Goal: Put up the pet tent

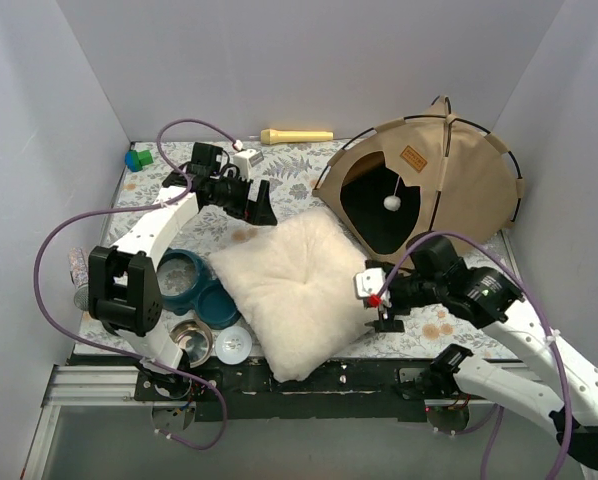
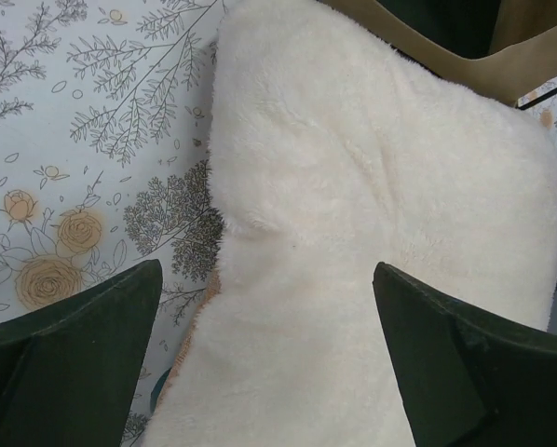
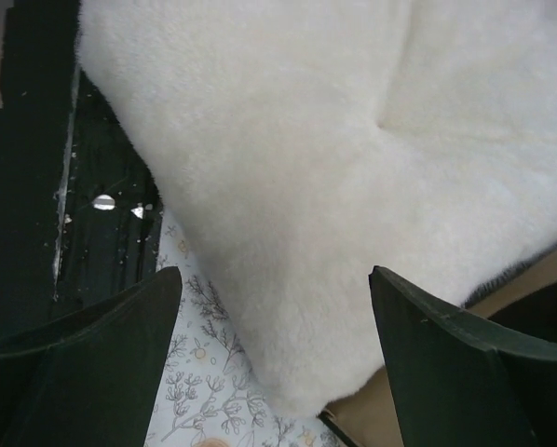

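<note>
The pet tent (image 1: pixel 449 175) stands at the back right, a tan shell with thin black poles. Its dark opening faces the front left, and a white pom-pom (image 1: pixel 392 203) hangs in it. A puffy cream cushion (image 1: pixel 294 285) lies in front of the opening. My left gripper (image 1: pixel 261 205) is open over the cushion's far-left corner, with the cushion (image 2: pixel 353 233) between its jaws in the left wrist view. My right gripper (image 1: pixel 386 315) is open at the cushion's right corner (image 3: pixel 334 186). Tan tent fabric (image 3: pixel 376 410) shows under that corner.
Teal twin bowls (image 1: pixel 194 285), a metal bowl (image 1: pixel 191 342) and a white lid (image 1: pixel 234 345) sit at the front left. A yellow cylinder (image 1: pixel 297 135) and a green-blue toy (image 1: pixel 139 160) lie at the back. Grey walls enclose the floral mat (image 1: pixel 439 325).
</note>
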{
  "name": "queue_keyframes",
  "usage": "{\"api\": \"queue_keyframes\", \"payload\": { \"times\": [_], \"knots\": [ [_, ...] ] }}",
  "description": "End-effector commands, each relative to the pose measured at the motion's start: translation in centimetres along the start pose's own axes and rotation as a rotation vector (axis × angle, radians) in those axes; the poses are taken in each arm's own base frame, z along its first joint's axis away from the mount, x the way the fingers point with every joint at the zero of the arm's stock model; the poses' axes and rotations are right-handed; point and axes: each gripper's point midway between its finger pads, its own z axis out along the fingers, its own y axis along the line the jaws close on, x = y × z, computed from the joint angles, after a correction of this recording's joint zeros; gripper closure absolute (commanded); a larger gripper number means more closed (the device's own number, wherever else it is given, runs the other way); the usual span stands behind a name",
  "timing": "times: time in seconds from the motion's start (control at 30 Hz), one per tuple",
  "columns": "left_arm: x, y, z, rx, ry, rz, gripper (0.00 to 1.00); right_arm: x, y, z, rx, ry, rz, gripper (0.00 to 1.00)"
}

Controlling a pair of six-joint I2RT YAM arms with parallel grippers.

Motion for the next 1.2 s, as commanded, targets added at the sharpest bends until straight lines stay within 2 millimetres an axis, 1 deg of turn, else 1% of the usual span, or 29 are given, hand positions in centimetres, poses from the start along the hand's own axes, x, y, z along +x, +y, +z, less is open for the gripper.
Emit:
{"api": "queue_keyframes", "payload": {
  "times": [0.0,0.1,0.13,0.2,0.23,0.27,0.3,0.33,0.37,0.4,0.47,0.5,0.57,0.6,0.63,0.67,0.73,0.77,0.8,0.9,0.93,1.03,1.07,1.1,1.13,1.17],
  "knots": [
    [-1.4,-1.3,-3.6,-0.021,-0.018,0.065,0.02,-0.3,2.3,2.9,-0.108,0.016,-0.120,0.10],
    [-0.1,-1.4,-4.2,-0.022,0.014,0.045,0.02,-0.3,3.9,4.1,-0.160,0.015,-0.194,0.09],
    [0.6,-1.5,-4.2,-0.022,0.029,0.035,0.02,-0.1,4.3,4.4,-0.175,0.018,-0.209,0.09],
    [1.9,-1.0,-3.9,-0.038,0.050,0.020,0.02,0.5,4.9,5.4,-0.183,0.034,-0.259,0.09],
    [2.5,-0.6,-3.8,-0.051,0.061,0.009,0.02,1.1,5.3,6.0,-0.188,0.053,-0.290,0.08],
    [3.3,-0.3,-3.4,-0.055,0.079,-0.006,0.02,1.7,5.3,6.7,-0.166,0.081,-0.338,0.08],
    [3.9,-0.1,-3.2,-0.060,0.090,-0.021,0.02,1.7,5.0,7.3,-0.123,0.085,-0.381,0.08],
    [4.2,0.1,-2.9,-0.063,0.092,-0.028,0.02,1.7,4.9,8.1,-0.086,0.078,-0.419,0.08],
    [4.4,0.3,-2.7,-0.066,0.093,-0.034,0.02,1.1,4.1,8.7,-0.014,0.060,-0.458,0.08],
    [4.4,0.4,-2.5,-0.069,0.088,-0.040,0.02,1.2,4.4,9.3,0.009,0.052,-0.505,0.08],
    [4.3,0.8,-2.2,-0.075,0.087,-0.045,0.02,2.4,4.2,10.2,0.074,0.112,-0.595,0.07],
    [4.4,1.0,-2.1,-0.077,0.089,-0.046,0.02,3.6,4.7,10.8,0.070,0.134,-0.623,0.07],
    [4.7,1.1,-1.8,-0.067,0.100,-0.039,0.02,5.0,4.8,11.5,0.083,0.143,-0.644,0.07],
    [4.9,1.1,-1.7,-0.060,0.103,-0.032,0.02,5.8,4.7,11.8,0.100,0.153,-0.661,0.07],
    [5.2,1.0,-1.5,-0.052,0.109,-0.026,0.02,6.2,4.3,12.0,0.131,0.156,-0.678,0.08],
    [5.6,0.9,-1.4,-0.042,0.116,-0.020,0.04,6.7,3.8,12.1,0.168,0.162,-0.701,0.09],
    [6.1,0.3,-1.2,-0.004,0.122,-0.008,0.13,6.0,2.4,12.0,0.275,0.143,-0.735,0.16],
    [6.1,-0.3,-1.2,0.026,0.122,-0.002,0.21,5.6,1.8,11.8,0.311,0.140,-0.747,0.24],
    [6.1,-0.9,-1.2,0.057,0.118,0.003,0.29,4.9,1.4,11.6,0.333,0.129,-0.748,0.36],
    [5.5,-3.1,-1.2,0.142,0.104,0.046,0.47,1.1,-0.2,10.5,0.407,0.074,-0.718,0.80],
    [5.4,-3.7,-1.1,0.159,0.104,0.064,0.56,-0.2,-0.8,10.1,0.432,0.060,-0.711,0.98],
    [4.8,-6.1,-0.9,0.222,0.104,0.116,0.81,-3.5,-1.9,9.1,0.476,0.013,-0.722,0.99],
    [4.2,-7.0,-1.2,0.247,0.089,0.137,0.96,-4.8,-2.3,8.7,0.489,-0.007,-0.736,0.99],
    [3.5,-8.0,-1.4,0.271,0.071,0.161,1.00,-5.6,-2.5,8.6,0.495,-0.018,-0.754,0.99],
    [2.7,-9.0,-1.8,0.293,0.047,0.189,1.00,-6.2,-2.9,8.3,0.514,-0.015,-0.770,0.99],
    [1.9,-10.5,-2.3,0.319,0.020,0.238,1.00,-6.9,-3.4,8.1,0.533,-0.015,-0.779,0.99]
  ]
}}
